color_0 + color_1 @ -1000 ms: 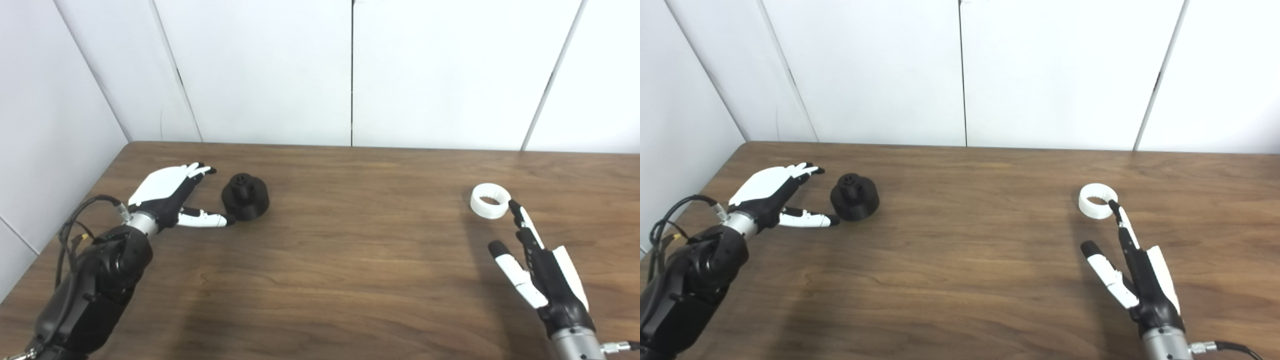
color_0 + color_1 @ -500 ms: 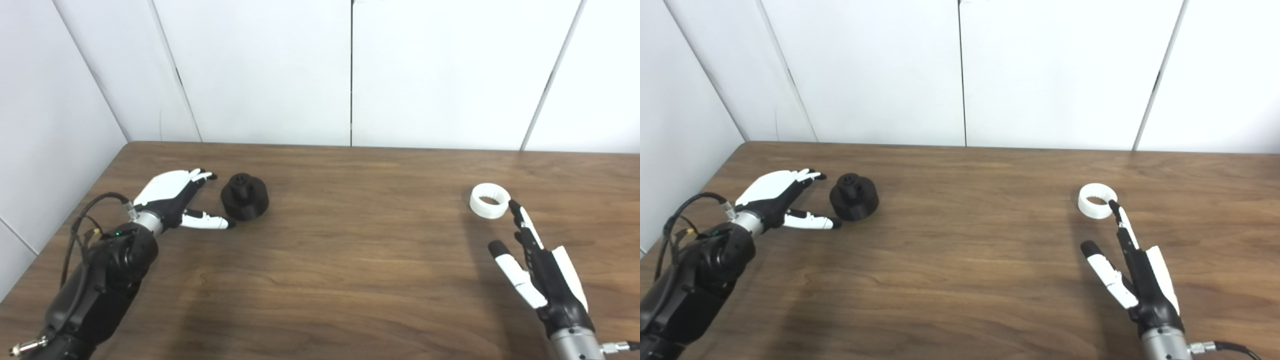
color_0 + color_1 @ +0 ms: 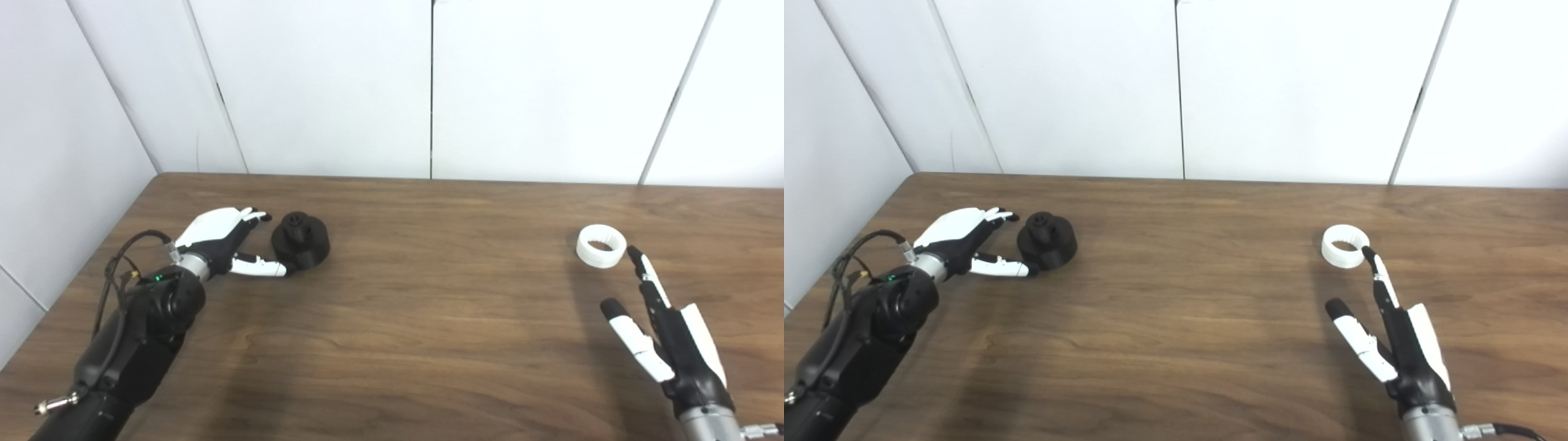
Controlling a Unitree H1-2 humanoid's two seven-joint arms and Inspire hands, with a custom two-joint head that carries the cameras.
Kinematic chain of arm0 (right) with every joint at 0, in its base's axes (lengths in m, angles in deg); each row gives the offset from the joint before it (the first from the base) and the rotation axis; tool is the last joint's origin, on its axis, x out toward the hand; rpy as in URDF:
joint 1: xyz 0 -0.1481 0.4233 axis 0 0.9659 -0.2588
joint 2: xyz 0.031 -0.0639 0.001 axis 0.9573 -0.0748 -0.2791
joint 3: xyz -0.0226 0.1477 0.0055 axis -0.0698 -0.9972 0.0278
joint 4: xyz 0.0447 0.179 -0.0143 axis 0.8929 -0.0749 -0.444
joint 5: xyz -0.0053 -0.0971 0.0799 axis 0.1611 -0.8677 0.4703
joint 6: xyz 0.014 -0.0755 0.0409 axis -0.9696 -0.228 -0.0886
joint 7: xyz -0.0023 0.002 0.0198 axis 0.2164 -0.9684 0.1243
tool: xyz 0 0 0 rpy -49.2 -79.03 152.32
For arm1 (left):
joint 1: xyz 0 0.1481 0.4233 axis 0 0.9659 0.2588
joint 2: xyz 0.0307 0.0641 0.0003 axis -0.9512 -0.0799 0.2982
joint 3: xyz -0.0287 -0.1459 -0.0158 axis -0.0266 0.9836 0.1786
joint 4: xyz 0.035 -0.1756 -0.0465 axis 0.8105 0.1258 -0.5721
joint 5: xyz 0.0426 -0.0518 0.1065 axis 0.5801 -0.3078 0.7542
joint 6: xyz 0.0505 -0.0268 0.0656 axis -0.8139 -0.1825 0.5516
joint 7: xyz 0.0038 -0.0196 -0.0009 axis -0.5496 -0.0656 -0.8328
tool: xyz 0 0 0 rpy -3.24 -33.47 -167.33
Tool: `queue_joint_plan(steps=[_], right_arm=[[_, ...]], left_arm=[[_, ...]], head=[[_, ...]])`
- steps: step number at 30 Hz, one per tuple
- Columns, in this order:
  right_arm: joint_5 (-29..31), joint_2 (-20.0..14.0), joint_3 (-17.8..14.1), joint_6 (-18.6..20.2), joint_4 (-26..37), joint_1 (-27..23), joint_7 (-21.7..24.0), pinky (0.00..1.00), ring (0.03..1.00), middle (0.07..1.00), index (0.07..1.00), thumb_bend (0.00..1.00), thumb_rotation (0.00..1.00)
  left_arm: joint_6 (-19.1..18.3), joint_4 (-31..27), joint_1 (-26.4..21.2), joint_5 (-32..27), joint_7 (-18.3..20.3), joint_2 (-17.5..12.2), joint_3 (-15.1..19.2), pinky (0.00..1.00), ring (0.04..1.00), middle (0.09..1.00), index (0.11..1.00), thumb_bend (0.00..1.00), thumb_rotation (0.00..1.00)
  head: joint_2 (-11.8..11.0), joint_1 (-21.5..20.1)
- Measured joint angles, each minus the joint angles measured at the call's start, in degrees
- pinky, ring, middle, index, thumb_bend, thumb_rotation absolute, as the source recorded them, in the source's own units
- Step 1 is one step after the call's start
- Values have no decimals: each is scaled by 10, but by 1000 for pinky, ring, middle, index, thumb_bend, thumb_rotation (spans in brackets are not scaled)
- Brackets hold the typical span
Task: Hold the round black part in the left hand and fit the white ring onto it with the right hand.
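The round black part (image 3: 301,239) stands on the brown table at the left, with a small knob on its top. My left hand (image 3: 228,243) lies low just left of it, open; the thumb tip sits at the part's near side and the fingers reach toward its far side. I cannot tell whether they touch it. The white ring (image 3: 601,245) lies flat on the table at the right. My right hand (image 3: 661,324) is open just behind it on the near side, fingers stretched out, with one fingertip close to the ring's right edge.
The wooden table (image 3: 429,306) runs from a white panelled wall at the back to the near edge. Another white wall borders the table's left side close to my left arm. A black cable loops off the left wrist (image 3: 122,269).
My left hand has dropped lower and slid right, closing in on the black part. The right hand has shifted slightly back and to the right; the ring has not moved.
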Motion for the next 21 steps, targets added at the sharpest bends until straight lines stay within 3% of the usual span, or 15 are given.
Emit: queue_joint_plan(steps=[21], right_arm=[[-11,-2,-15,-3,13,21,0,1000,1000,1000,1000,715,941]], left_arm=[[34,65,-50,1,1,2,-32,998,1000,1000,919,1000,651]], head=[[-13,-14]])
